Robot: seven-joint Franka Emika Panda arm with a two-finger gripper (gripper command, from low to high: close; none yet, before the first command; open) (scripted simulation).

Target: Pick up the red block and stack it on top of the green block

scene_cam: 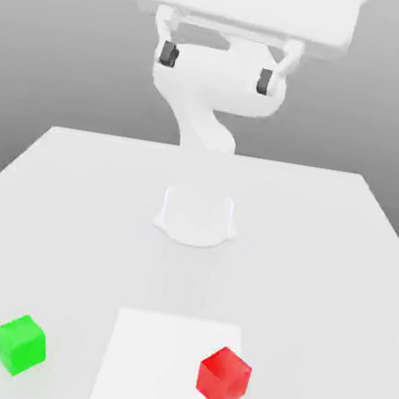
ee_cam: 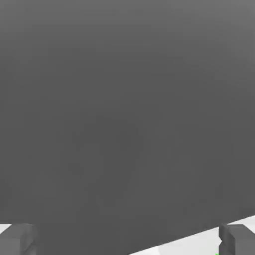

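Gripper [scene_cam: 216, 65] hanging way up high over the far side of the table [scene_cam: 74, 211], fingers [scene_cam: 169, 54] spread wide with nothing between them. Red block [scene_cam: 224, 378] sitting flat near the front edge toward the exterior view's right, on a slightly paler patch [scene_cam: 151, 359]. Green block [scene_cam: 20, 344] also flat on the table, well off toward the left, about level with the red one.

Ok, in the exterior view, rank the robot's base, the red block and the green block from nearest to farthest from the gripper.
The gripper hangs open, high above the table's far side.
1. Robot's base: just below it, mid-table.
2. Red block: near edge, toward the exterior view's right.
3. Green block: near edge, far toward the exterior view's left.
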